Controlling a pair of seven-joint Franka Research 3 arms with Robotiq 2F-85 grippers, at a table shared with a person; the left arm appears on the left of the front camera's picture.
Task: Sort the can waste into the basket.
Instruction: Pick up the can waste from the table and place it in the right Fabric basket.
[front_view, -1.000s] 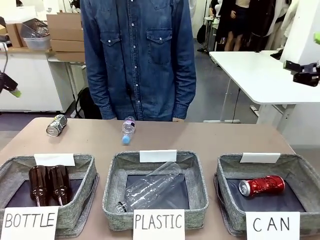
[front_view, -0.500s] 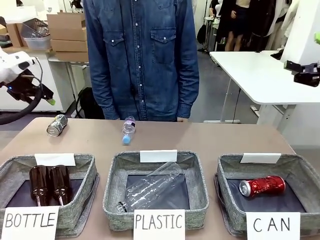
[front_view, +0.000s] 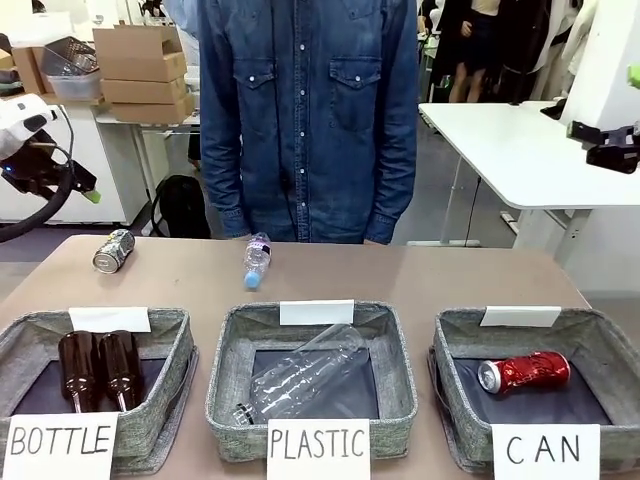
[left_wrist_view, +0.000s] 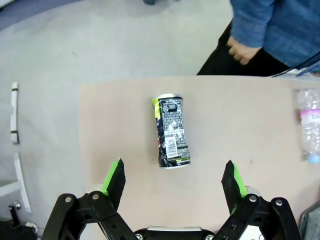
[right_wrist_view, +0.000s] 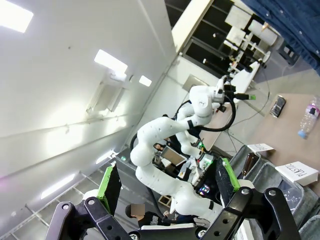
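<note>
Along the near edge of the tabletop (front_view: 420, 275) stand three grey baskets in a row. At the near right, the basket signed "CAN" (front_view: 590, 322) holds the red can (front_view: 523, 372), which lies on its side on the dark bottom. The basket signed "PLASTIC" (front_view: 398, 365) in the middle has a clear plastic bottle (front_view: 305, 378) lying in it, and the basket signed "BOTTLE" (front_view: 178, 360) at the near left holds two brown glass bottles (front_view: 98, 368). Farther back, the silvery-grey can (front_view: 113, 250) lies on its side near the far left corner of the tabletop, well apart from the baskets. A small plastic bottle (front_view: 256, 258) lies near the far middle. The left hand (left_wrist_view: 174, 167) hangs above that can with its fingers spread wide, holding nothing and clear of the can. The right hand (right_wrist_view: 167, 169) is raised high at the right, also wide open and empty. A person (front_view: 305, 110) in a denim shirt stands at the far side.
</note>
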